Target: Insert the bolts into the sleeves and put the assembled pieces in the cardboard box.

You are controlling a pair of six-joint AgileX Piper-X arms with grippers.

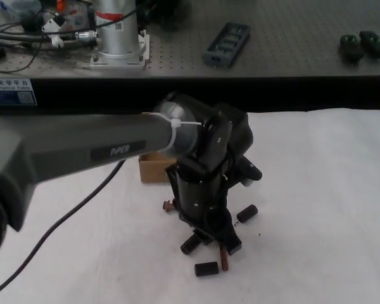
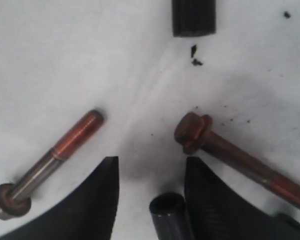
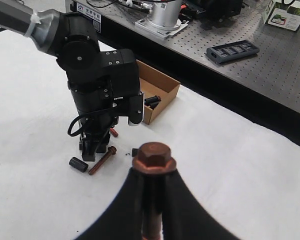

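The left tool (image 2: 151,162), fingers apart, hangs over a black sleeve (image 2: 167,215) between two loose bolts (image 2: 55,160) on the white table (image 2: 65,60); the right tool (image 3: 153,175) clamps another bolt (image 3: 153,160).

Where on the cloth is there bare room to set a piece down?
Free: the white cloth beyond the outer sleeve, away from the cardboard box. Crowded: beneath the left gripper, where bolts and sleeves lie close together.

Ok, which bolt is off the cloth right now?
The bolt held head-up in the right gripper; the loose bolts lie flat on the white cloth.
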